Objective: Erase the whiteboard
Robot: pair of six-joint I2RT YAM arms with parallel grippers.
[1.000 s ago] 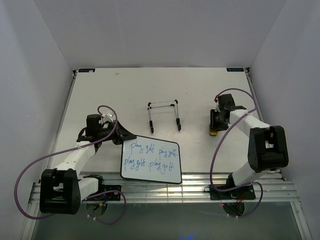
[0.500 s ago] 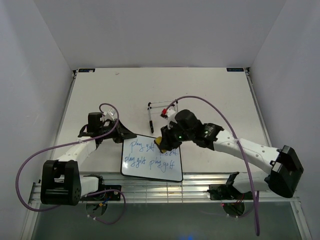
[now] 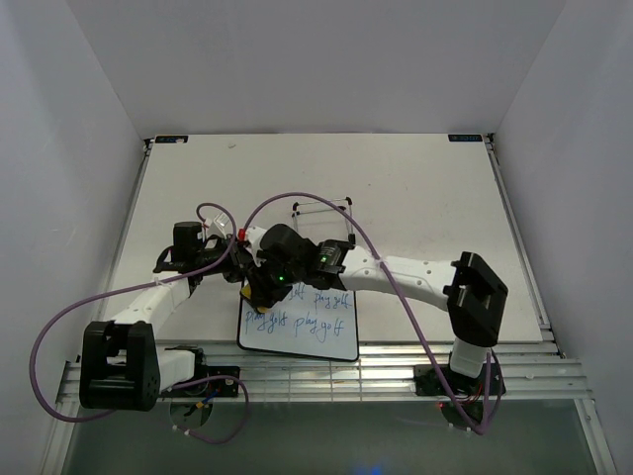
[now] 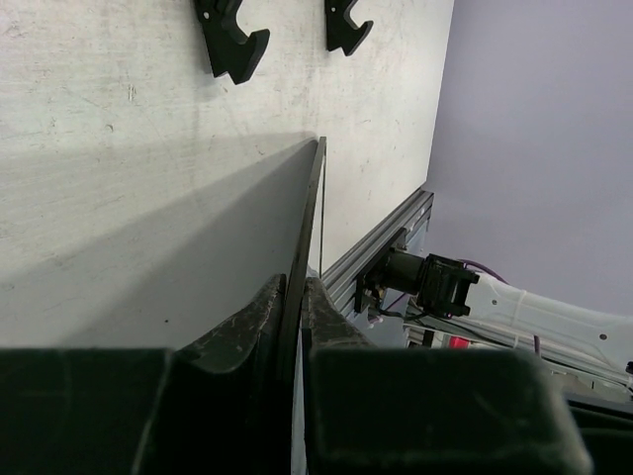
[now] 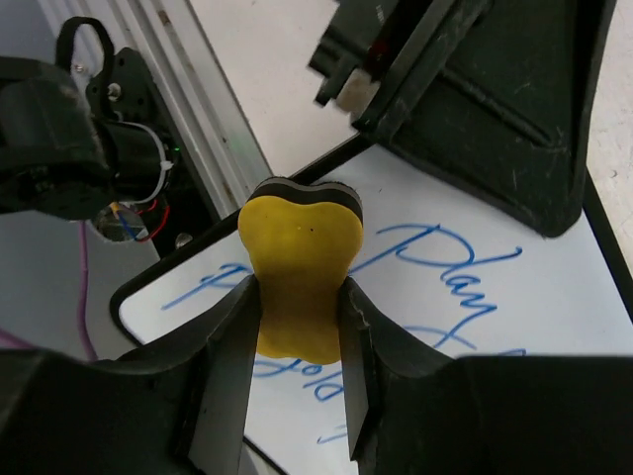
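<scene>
At the bench's (image 3: 425, 178) near edge sits the whiteboard (image 3: 302, 334), blue writing intact. Left gripper (image 4: 294, 312) clenched on its left rim, right gripper (image 5: 297, 327) grasping the yellow eraser (image 5: 300, 247) over the top-left words. Best now: press flat, sweep evenly along each line, board held steady.

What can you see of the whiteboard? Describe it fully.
The whiteboard is a small white rectangle with rounded corners and a thin black frame, bearing blue handwritten "play golf" lines. The left gripper pinches its left edge; the right gripper holds a yellow eraser over its far left corner.
</scene>
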